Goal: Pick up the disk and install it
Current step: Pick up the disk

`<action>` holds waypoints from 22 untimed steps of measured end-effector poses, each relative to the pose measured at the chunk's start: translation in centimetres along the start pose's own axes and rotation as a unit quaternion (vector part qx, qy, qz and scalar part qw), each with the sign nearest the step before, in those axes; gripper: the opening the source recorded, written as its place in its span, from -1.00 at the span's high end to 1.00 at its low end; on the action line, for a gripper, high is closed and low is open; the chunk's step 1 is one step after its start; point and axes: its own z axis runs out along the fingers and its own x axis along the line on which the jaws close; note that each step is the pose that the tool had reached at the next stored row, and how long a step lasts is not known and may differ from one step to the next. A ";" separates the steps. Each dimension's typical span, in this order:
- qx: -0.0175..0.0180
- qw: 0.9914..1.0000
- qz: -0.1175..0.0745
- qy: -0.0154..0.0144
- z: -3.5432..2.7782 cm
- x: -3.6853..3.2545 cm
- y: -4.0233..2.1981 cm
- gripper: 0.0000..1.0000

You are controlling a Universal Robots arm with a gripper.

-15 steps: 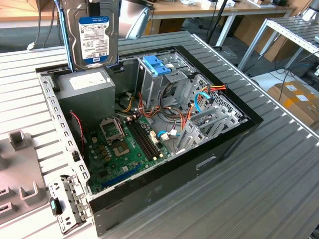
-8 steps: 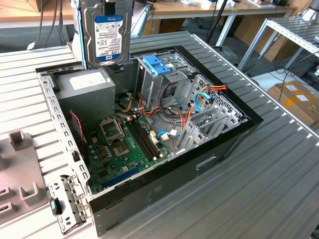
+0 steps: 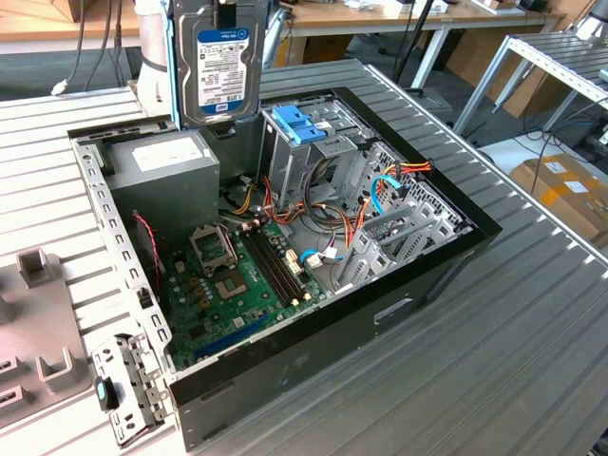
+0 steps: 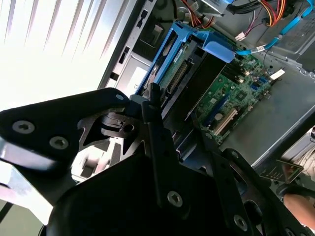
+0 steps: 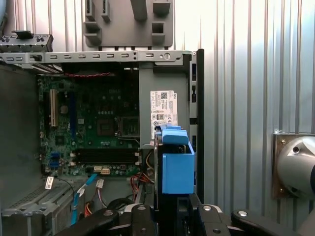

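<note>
Metal, plastic, a little paper
The disk (image 3: 217,28) has a dull grey metal body, a smooth label (image 3: 221,71) (paper, by the look) and a light-blue plastic rail (image 5: 177,174); the computer case (image 3: 313,353) is matt black outside, bare metal inside; the table (image 3: 532,332) is ribbed metal.

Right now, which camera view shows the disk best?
The exterior view: the disk hangs above the open case, labelled face toward the camera. Both wrist views show it nearly edge-on, mostly its blue carrier.
</note>
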 end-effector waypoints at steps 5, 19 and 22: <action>0.000 1.000 0.000 0.000 0.06 -0.03 -1.42 0.30; 0.000 1.000 0.000 0.000 0.21 -0.10 -5.12 0.30; 0.000 1.000 0.000 0.000 0.25 -0.12 -5.96 0.30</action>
